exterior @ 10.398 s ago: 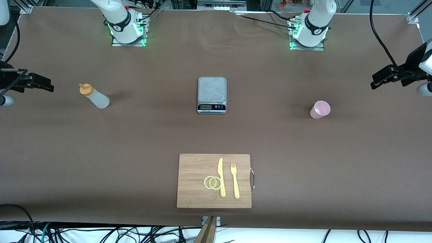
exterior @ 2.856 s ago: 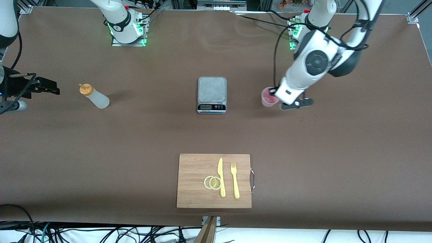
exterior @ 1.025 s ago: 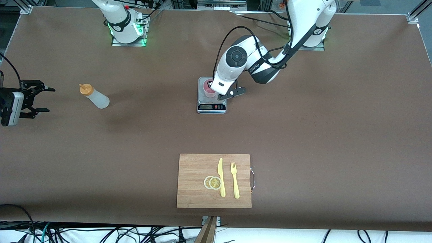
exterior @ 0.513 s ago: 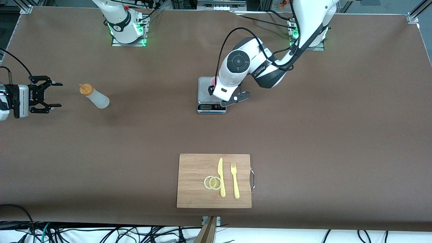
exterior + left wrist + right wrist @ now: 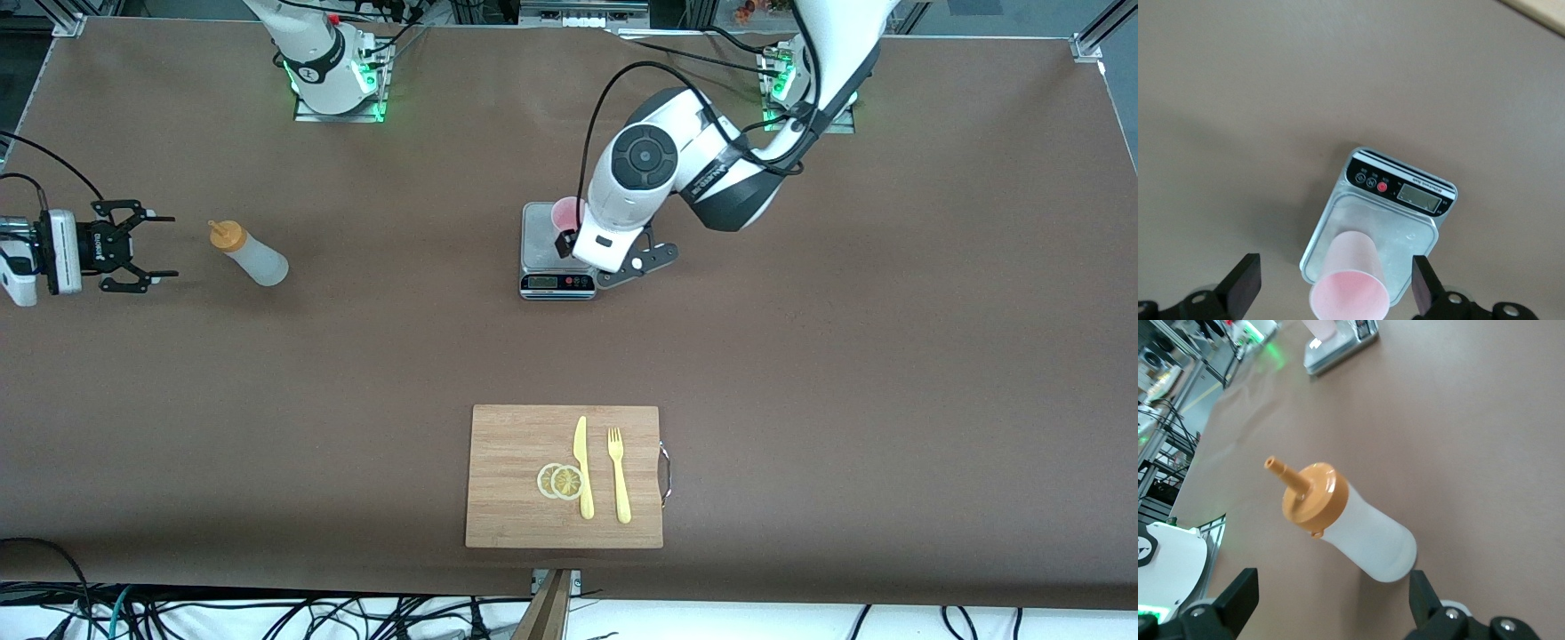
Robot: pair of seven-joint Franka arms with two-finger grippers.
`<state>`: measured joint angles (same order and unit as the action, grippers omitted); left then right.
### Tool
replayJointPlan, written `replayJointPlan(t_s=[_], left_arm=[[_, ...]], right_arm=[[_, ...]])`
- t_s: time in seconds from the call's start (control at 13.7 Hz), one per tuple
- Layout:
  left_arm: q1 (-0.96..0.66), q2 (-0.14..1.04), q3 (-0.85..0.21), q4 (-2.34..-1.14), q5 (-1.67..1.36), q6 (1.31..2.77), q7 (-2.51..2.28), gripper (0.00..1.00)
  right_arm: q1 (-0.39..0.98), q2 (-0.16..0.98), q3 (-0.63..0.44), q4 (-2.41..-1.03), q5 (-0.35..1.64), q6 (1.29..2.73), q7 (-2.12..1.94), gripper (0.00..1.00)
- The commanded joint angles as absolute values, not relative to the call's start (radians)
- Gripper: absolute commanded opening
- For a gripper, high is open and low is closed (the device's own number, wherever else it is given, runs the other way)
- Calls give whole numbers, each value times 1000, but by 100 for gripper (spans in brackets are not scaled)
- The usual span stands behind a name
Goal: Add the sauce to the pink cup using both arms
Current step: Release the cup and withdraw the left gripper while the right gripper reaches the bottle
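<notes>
The pink cup [image 5: 565,213] stands upright on the steel plate of a small kitchen scale [image 5: 540,242] at mid-table. My left gripper [image 5: 608,254] hovers just above it, open, with the pink cup [image 5: 1351,283] below the spread fingers and touching neither. The scale [image 5: 1408,230] shows below the cup. The sauce [image 5: 255,257], a whitish bottle with an orange cap, stands toward the right arm's end of the table. My right gripper [image 5: 155,247] is open a short way from it, pointing at it. In the right wrist view the sauce [image 5: 1361,537] lies ahead of the open right gripper [image 5: 1330,600].
A wooden cutting board [image 5: 511,511] lies nearer the front camera than the scale, carrying a yellow knife [image 5: 583,467], a yellow fork [image 5: 619,476] and two lemon slices [image 5: 560,481]. The arm bases stand along the table's top edge.
My left gripper has opened, let the pink cup go on the scale, and lifted off toward the left arm's end. My right gripper has moved closer to the sauce.
</notes>
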<state>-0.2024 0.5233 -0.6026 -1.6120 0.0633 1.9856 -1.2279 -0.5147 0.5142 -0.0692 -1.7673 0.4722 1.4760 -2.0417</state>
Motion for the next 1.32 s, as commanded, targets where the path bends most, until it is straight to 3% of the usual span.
replayJointPlan(t_s=[0.0, 0.37, 0.88, 1.24], left_arm=[[-111, 471, -609, -1568, 94, 1910, -1130, 99], [139, 376, -607, -1568, 95, 1864, -782, 100], [500, 360, -612, -1509, 133, 1868, -349, 100], [635, 310, -606, -1503, 130, 1864, -232, 100]], right_arm=[[-563, 499, -61, -1848, 517, 1474, -2156, 100], [-597, 561, -60, -1899, 587, 1474, -2350, 100], [-589, 620, -48, -1899, 690, 1471, -2470, 100], [-566, 672, -35, -1896, 768, 1473, -2568, 100]])
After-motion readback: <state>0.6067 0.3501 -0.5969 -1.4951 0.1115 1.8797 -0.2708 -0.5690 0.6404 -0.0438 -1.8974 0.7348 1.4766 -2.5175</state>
